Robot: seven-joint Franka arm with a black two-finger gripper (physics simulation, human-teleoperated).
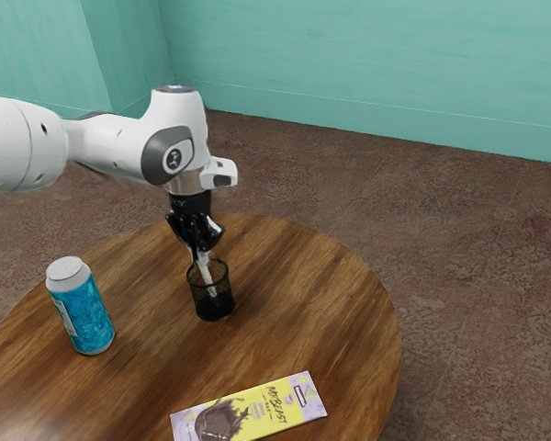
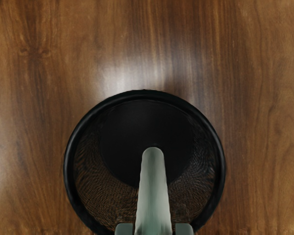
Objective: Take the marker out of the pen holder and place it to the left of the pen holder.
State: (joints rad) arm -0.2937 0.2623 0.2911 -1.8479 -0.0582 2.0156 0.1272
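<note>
"Firstly, where was the marker [image 2: 153,196] found?"

"It was found inside the pen holder [image 1: 219,309], tilted, with its lower end below the rim and its upper part at the gripper [image 1: 201,254]."

"And the grip?"

"The marker was judged to be clamped between the two fingers [image 2: 184,228], one being seen on either side of it."

"What step was judged to be in hand?"

"The lift. A slow, straight rise was called for, with the grip kept firm, so that the mesh wall would not be scraped and the holder not be dragged or tipped."

"When could a sideways move be allowed?"

"Only once the lower end had been raised fully over the rim. If it were begun sooner, the marker might be twisted in the grip."

"Were other items noted?"

"A blue can [image 1: 83,317] and a chocolate bar [image 1: 257,406] were recorded on the wooden table [image 1: 326,312]. No placing beside the holder had yet been made."
</note>
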